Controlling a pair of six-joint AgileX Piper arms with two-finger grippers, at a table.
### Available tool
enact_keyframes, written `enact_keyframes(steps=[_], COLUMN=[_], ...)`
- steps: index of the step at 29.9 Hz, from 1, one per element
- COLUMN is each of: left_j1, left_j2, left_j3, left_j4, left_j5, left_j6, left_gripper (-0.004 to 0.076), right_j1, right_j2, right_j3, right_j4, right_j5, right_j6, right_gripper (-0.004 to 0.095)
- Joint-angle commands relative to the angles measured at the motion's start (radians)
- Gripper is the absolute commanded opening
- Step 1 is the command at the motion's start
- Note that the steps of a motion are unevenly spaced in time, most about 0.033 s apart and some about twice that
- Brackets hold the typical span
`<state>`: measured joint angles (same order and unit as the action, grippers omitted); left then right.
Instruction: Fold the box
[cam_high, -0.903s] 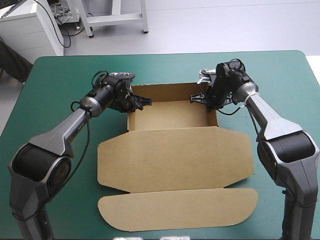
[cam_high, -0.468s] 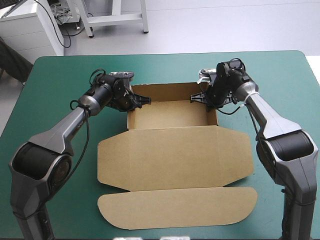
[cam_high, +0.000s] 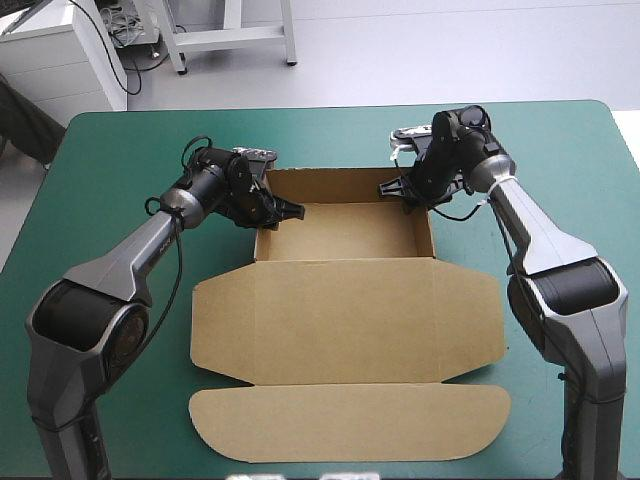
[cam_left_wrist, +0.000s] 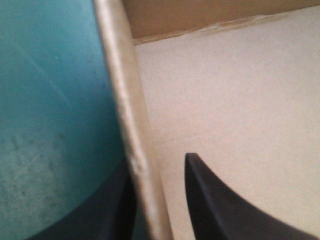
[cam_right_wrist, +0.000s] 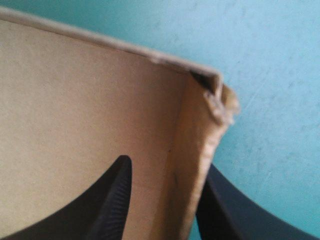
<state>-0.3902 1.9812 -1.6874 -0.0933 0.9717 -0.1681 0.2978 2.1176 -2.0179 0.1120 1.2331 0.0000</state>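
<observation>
My left claw (cam_high: 288, 209) is opening around the left wall of the brown box (cam_high: 345, 232) and my right claw (cam_high: 388, 189) around its right wall near the far corner, the box an open tray mid-bench (cam_high: 120, 160), its lid (cam_high: 345, 310) lying flat toward me.

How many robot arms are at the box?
2. The left end effector is opening around the left wall of the box near a far corner; the right end effector is opening around the right wall.
</observation>
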Motion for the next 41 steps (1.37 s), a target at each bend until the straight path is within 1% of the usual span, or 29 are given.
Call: enact_keyframes(steps=[1, 3, 6, 8, 12, 18, 26, 28, 29, 31, 34, 36, 41], left_j1=[-0.01, -0.01, -0.01, -0.01, -0.01, -0.01, -0.01, -0.01, -0.01, -0.01, -0.012, -0.012, -0.012], left_j2=[-0.035, -0.035, -0.035, -0.035, -0.036, -0.098, -0.311, -0.371, -0.405, -0.47, -0.561, -0.629, -0.794], left_j3=[-0.066, -0.1, -0.167, -0.208, -0.296, -0.355, -0.373, -0.373, -0.373, -0.373, -0.345, -0.291, -0.062], left_j4=[-0.021, -0.02, -0.012, 0.01, 0.04, 0.025, 0.078, 0.083, 0.088, 0.093, 0.093, 0.093, 0.124], left_j5=[0.085, 0.119, 0.191, 0.221, 0.323, 0.32, 0.32, 0.32, 0.32, 0.32, 0.32, 0.32, 0.318], left_j6=[0.009, 0.009, 0.009, 0.009, 0.009, 0.009, 0.092, 0.107, 0.132, 0.163, 0.238, 0.273, 0.273], left_gripper=[0.0374, 0.0414, 0.0417, 0.0417, 0.0417, 0.0414, 0.0409, 0.0372, 0.0331, 0.0223, 0.0013, -0.0008, -0.0008], right_j1=[-0.006, -0.006, -0.006, -0.006, -0.006, -0.006, -0.006, -0.006, -0.006, -0.006, -0.006, -0.006, -0.006], right_j2=[-0.076, -0.087, -0.111, -0.129, -0.17, -0.251, -0.303, -0.298, -0.29, -0.278, -0.247, -0.224, -0.147], right_j3=[-0.066, -0.07, -0.07, -0.07, -0.07, -0.07, -0.07, -0.07, -0.07, -0.07, -0.07, -0.068, -0.068], right_j4=[0.002, -0.003, -0.007, -0.013, -0.035, -0.035, -0.035, -0.035, -0.035, -0.035, -0.035, -0.035, -0.035], right_j5=[0.021, 0.021, 0.021, 0.021, 0.021, 0.021, 0.021, 0.021, 0.021, 0.021, 0.021, 0.021, 0.021], right_j6=[-0.015, -0.015, -0.015, -0.015, 0.0, 0.006, 0.006, 0.006, 0.0, 0.0, 0.0, 0.0, 0.013], right_gripper=[0.0436, 0.0436, 0.0436, 0.0436, 0.0436, 0.0436, 0.0436, 0.0436, 0.0436, 0.0436, 0.0436, 0.0436, 0.0435])
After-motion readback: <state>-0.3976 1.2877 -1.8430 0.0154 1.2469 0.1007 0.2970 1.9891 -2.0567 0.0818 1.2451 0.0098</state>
